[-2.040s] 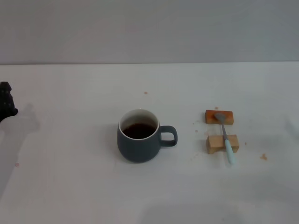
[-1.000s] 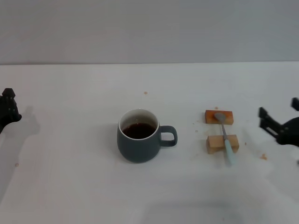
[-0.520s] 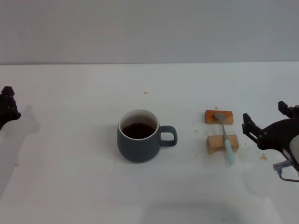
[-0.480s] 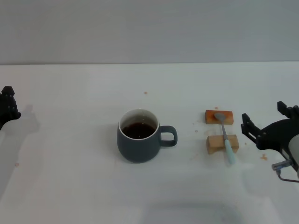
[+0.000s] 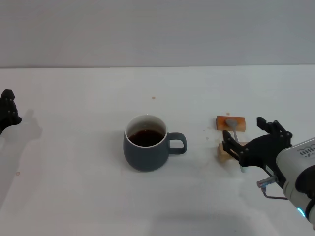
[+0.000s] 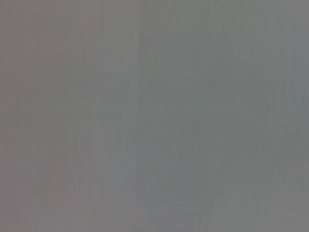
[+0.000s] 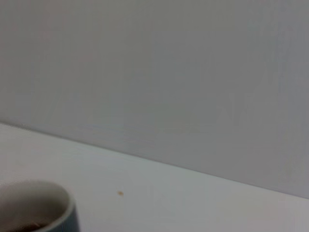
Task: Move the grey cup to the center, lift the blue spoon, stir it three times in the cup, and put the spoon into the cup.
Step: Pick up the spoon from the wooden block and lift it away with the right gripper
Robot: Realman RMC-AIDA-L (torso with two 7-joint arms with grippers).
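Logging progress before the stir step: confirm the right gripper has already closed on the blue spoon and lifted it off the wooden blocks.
Not so. In the head view the right gripper is open over the blue spoon, which lies across the wooden blocks, not lifted.

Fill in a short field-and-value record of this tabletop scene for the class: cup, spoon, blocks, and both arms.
cup: grey cup upright near the table's middle, dark liquid inside, handle toward the robot's right
spoon: blue spoon lying across two wooden blocks, partly hidden by the right end effector
blocks: orange block farther, tan block nearer
right end effector: open, over the spoon's handle end
left end effector: at the table's left edge, away from the cup
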